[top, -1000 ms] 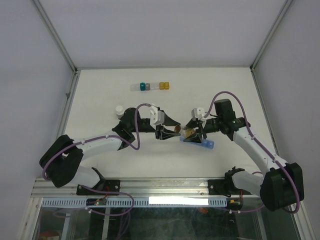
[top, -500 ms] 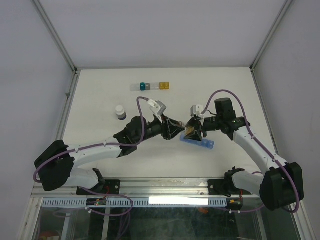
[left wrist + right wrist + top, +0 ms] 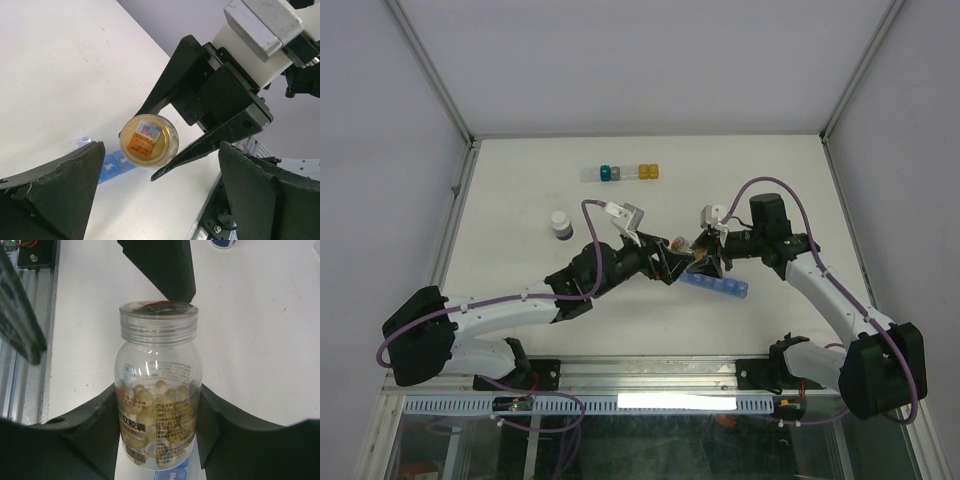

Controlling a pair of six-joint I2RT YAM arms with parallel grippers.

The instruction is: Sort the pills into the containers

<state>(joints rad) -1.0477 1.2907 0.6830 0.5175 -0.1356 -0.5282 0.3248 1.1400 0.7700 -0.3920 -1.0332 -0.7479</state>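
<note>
The pills are yellowish capsules inside a clear labelled bottle with a clear screw cap. My right gripper is shut on the bottle's body and holds it tilted above the table. My left gripper faces the cap end, open wide, with a finger on each side and no contact. The containers, a blue strip of compartments, lie on the table just under the bottle and also show as the containers. In the top view both grippers meet at mid-table, left gripper and right gripper.
A small white-capped jar stands left of the arms. A row of teal, grey and yellow cubes sits near the back edge. A metal rail runs along the near table edge.
My left gripper has turned but stayed near the bottle's cap, and its jaws have opened wide. The right gripper has kept hold of the bottle, barely moving.
</note>
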